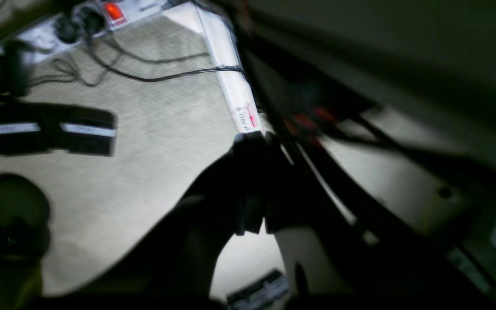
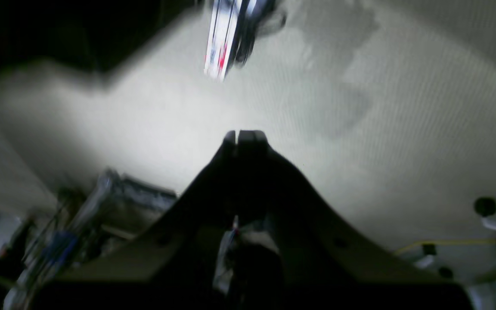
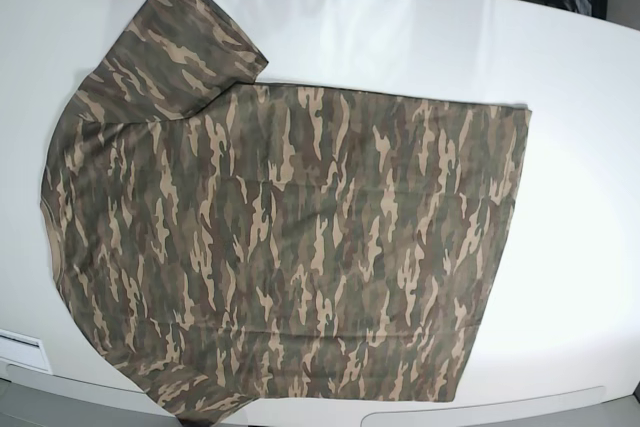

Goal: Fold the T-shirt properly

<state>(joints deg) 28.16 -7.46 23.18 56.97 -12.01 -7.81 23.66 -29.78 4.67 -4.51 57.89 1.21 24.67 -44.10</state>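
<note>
While the T-shirt (image 3: 290,247) lies spread flat across the white table (image 3: 580,197), collar end toward the base view's left and hem toward its right, neither arm reaches into that overhead picture. One sleeve (image 3: 185,42) fans out at the far upper left; the near sleeve hangs at the table's front edge, partly cut off by the frame. The cloth looks smooth, with no fold yet made, so you appear to be at the very start.

The left gripper (image 1: 254,140) points away from the work, its fingers pressed together on nothing, over pale carpet (image 1: 144,150), a power strip (image 1: 88,19) and loose cables. The right gripper (image 2: 243,137) likewise hangs with its tips meeting and empty above the floor, the shirt absent from both wrist views.

To do the first fold well, open both pincers before you descend, and bring each arm in over its own side of the table. Take the far long edge at two well-separated spots, near the shoulder and near the hem, pinching only the top layers you mean to carry. Lift just enough to clear the cloth, move both hands together at an even pace, and lay the edge down parallel to the near side so no diagonal crease forms. The sleeve at the front edge may drag; tuck it first.
</note>
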